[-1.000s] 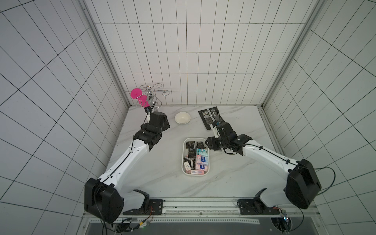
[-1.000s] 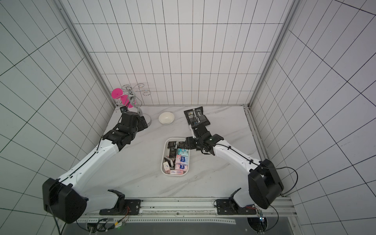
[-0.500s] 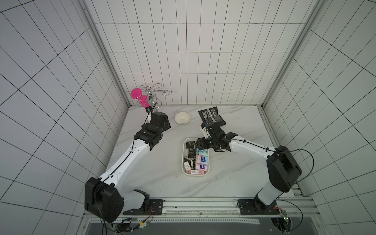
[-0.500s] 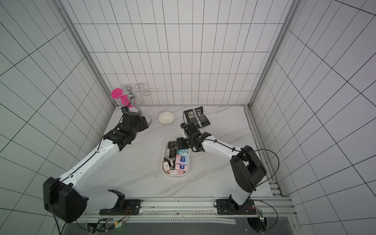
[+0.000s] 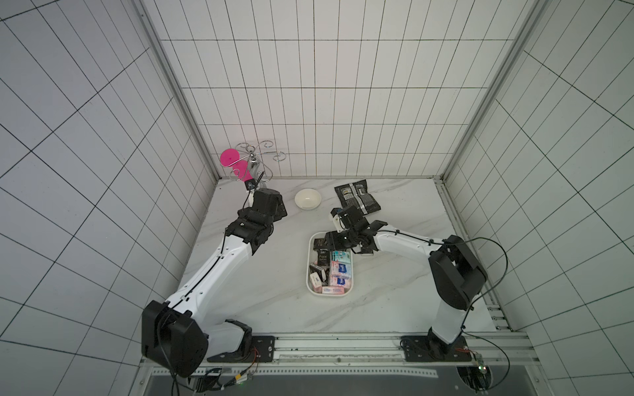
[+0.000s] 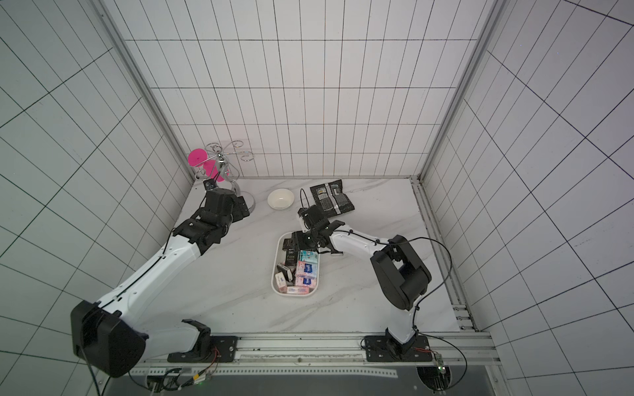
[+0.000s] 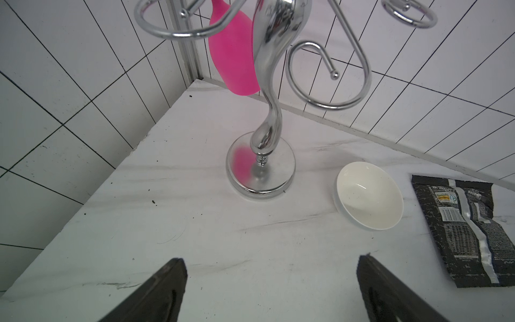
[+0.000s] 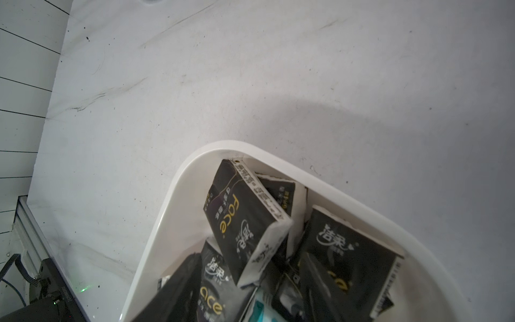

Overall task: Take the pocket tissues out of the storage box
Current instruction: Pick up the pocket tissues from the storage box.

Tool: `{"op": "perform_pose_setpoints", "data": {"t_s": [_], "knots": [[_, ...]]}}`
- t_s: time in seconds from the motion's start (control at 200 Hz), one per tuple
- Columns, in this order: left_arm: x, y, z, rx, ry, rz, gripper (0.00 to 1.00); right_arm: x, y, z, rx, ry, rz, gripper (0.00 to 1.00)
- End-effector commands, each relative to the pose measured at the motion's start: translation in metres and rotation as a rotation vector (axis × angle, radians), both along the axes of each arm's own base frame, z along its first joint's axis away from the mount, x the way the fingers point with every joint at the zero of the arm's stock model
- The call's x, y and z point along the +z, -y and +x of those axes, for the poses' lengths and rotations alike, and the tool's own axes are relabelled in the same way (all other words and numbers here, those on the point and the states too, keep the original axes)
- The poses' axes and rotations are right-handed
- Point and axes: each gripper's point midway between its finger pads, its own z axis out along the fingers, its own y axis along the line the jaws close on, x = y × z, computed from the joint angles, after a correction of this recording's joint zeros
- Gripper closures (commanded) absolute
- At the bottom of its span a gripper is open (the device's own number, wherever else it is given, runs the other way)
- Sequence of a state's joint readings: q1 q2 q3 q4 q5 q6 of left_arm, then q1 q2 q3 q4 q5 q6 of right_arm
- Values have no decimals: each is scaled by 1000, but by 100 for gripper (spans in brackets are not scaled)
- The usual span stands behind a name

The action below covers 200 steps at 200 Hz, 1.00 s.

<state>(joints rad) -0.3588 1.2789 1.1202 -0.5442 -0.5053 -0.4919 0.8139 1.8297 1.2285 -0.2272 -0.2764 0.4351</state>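
Note:
The white storage box (image 5: 310, 274) (image 6: 274, 274) lies mid-table in both top views, filled with pocket tissues (image 5: 338, 271) (image 6: 305, 271): black, pink-white and one teal. My right gripper (image 5: 331, 242) (image 6: 299, 241) is down in the box's far end. In the right wrist view its fingers (image 8: 178, 287) stand apart among the black packets. One black "Face" packet (image 8: 214, 292) lies between them, and another (image 8: 242, 223) leans on the box rim (image 8: 172, 200). My left gripper (image 5: 278, 209) (image 7: 271, 260) hangs open and empty over bare table near the back left corner.
A chrome stand (image 5: 254, 161) (image 7: 260, 170) with a pink cup (image 5: 230, 157) (image 7: 234, 55) stands in the back left corner. A small white bowl (image 5: 307, 199) (image 6: 280, 199) (image 7: 369, 195) and a flat black foil pouch (image 5: 356, 197) (image 6: 331, 199) (image 7: 468, 231) lie near the back wall.
My right arm has folded at the elbow and carried its gripper leftward from beside the box into the box's far end. The left arm has not moved.

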Motion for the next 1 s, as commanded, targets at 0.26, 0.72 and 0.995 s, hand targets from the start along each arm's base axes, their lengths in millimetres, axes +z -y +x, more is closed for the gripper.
{"op": "perform_pose_setpoints", "data": {"t_s": [0.26,0.72,0.995], "knots": [[28,-5,-6,3,52,22,1,1,-20,11,4,0,21,44],[26,-5,-7,3,49,16,1,-2,-24,7,14,-13,32,63],[28,-6,-9,5,54,17,1,-5,-25,6,16,-16,29,73]]}}
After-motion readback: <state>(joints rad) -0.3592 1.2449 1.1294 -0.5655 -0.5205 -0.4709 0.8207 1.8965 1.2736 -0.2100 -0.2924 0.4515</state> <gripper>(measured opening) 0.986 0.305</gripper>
